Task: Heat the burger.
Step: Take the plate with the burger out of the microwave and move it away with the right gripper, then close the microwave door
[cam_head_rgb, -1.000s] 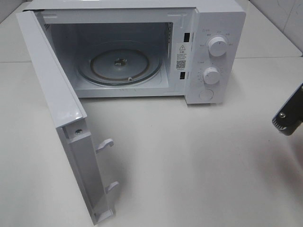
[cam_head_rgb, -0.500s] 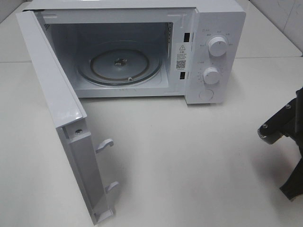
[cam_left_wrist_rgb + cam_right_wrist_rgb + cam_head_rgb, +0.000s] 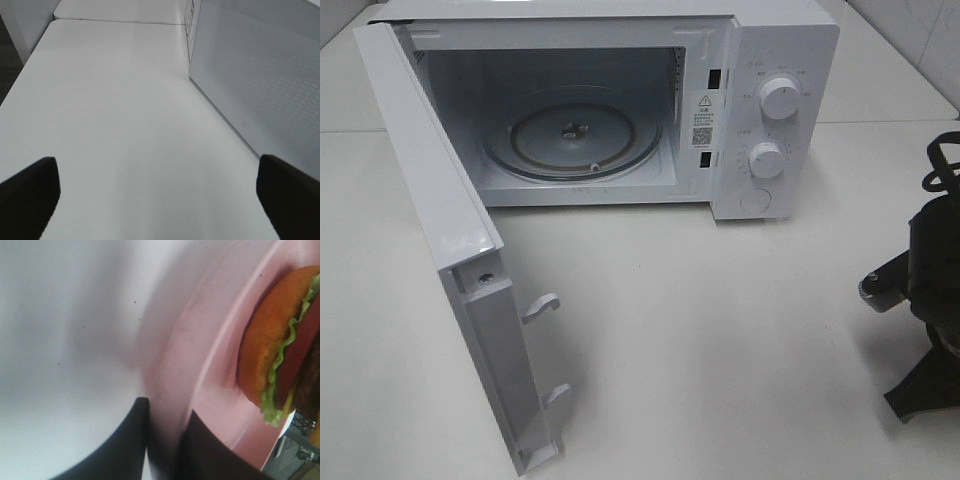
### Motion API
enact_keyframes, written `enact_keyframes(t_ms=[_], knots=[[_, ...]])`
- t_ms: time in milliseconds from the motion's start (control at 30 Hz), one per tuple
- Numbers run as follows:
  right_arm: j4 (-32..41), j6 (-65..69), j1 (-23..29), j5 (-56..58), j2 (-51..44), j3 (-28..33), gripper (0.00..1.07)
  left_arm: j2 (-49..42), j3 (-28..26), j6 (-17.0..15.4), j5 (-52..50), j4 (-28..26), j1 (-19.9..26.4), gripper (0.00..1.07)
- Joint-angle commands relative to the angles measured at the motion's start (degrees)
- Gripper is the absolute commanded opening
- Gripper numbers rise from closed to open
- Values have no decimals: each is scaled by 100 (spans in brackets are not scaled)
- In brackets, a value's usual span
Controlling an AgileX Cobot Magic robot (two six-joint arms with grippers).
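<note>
Gripping the pink plate (image 3: pixel 200 390), the right tool (image 3: pixel 167 437) carries the burger (image 3: pixel 280 345).

Spread fingers (image 3: pixel 27 192) beside microwave door (image 3: pixel 260 85)

Left black two-finger gripper (image 3: pixel 159 197): jaws spread wide, nothing between, dark fingertips (image 3: pixel 27 192) low over surface. Right black two-finger gripper (image 3: pixel 165 440): fingers nearly together, pinching rim of round pink plate (image 3: pixel 210 390). Right black arm (image 3: pixel 925 300) at right edge of exterior view.
</note>
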Motion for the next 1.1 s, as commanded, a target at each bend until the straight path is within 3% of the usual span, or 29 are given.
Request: enact_keyframes(t_ms=[33, 367, 533, 567, 600, 633, 733, 967, 1033, 1100], knots=[[-332, 46, -218, 40, 63, -11, 7, -63, 0, -11, -6, 17, 29, 100], [-80, -212, -298, -17, 57, -80, 14, -63, 0, -11, -6, 17, 29, 100], [149, -590, -298, 120, 40, -275, 28, -63, 0, -11, -6, 17, 29, 100], [252, -728, -298, 178, 40, -378, 37, -63, 0, -11, -6, 17, 29, 100], [252, -728, -298, 178, 40, -378, 37, -63, 0, -11, -6, 17, 29, 100], [413, -865, -298, 206, 40, -470, 44, -63, 0, -11, -6, 17, 29, 100], [647, -1020, -298, 235, 40, -561, 49, -63, 0, -11, -6, 17, 29, 100], [1215, -1553, -298, 143, -309, -739, 52, -63, 0, -11, -6, 17, 29, 100], [1587, -2034, -298, -97, -1094, -819, 52, -63, 0, -11, -6, 17, 29, 100], [1679, -2229, -298, -206, -1295, -825, 52, -63, 0, -11, -6, 17, 29, 100]])
